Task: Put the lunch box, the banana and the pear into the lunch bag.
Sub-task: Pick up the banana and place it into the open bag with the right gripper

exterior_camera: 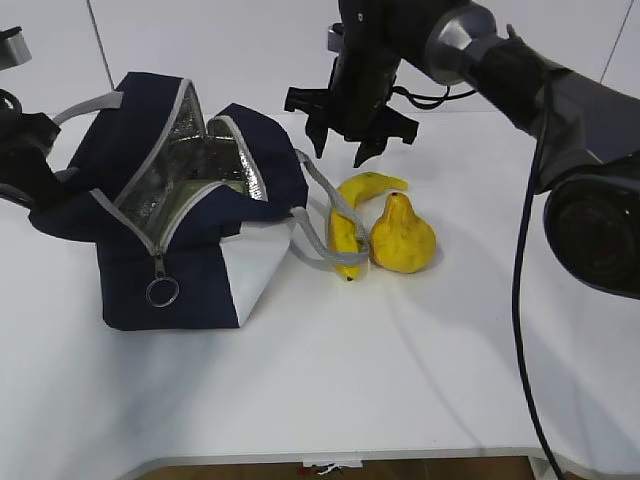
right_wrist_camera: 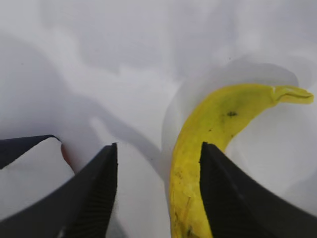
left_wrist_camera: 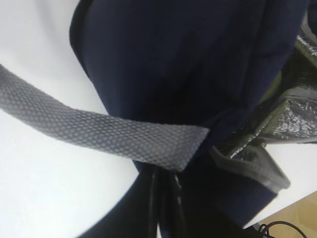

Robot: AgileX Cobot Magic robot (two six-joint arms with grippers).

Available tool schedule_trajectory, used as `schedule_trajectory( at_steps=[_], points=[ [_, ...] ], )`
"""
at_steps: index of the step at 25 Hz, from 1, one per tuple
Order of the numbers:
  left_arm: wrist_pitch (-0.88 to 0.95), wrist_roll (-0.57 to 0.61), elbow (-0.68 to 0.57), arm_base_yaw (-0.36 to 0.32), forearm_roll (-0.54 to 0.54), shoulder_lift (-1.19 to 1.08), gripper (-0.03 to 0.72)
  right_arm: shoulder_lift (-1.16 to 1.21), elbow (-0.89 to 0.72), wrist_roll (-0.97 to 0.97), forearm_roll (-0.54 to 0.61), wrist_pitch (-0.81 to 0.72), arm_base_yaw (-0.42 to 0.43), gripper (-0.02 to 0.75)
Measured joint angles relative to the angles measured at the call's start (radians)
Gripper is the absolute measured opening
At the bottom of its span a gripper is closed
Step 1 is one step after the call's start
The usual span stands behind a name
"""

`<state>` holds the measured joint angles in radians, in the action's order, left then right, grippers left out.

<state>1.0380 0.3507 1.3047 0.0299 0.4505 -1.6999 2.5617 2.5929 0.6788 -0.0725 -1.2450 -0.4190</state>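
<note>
R gripper [right_wrist_camera: 158, 188] jaws spread wide, empty, hovering over banana [right_wrist_camera: 208, 148] at frame center-right, not touching. L gripper pinched shut on lunch bag [exterior_camera: 190, 220] fabric, left edge. Pear [exterior_camera: 402, 237] beside banana.

The exterior view looks down at a slant across the white table [exterior_camera: 420, 380] from its near edge. The left wrist view sits tight against the boxy navy-blue fabric lunch bag [left_wrist_camera: 198, 74]. The right wrist view looks steeply down, close above the long curved yellow banana [right_wrist_camera: 198, 148], which the exterior view shares.
</note>
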Motion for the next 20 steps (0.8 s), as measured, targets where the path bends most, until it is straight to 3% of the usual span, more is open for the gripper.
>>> schedule_trajectory(
  at_steps=[20],
  points=[
    [0.0, 0.0, 0.0, 0.0, 0.0, 0.0, -0.007, 0.036, 0.002, -0.09, 0.029, 0.0, 0.0, 0.457]
  ],
)
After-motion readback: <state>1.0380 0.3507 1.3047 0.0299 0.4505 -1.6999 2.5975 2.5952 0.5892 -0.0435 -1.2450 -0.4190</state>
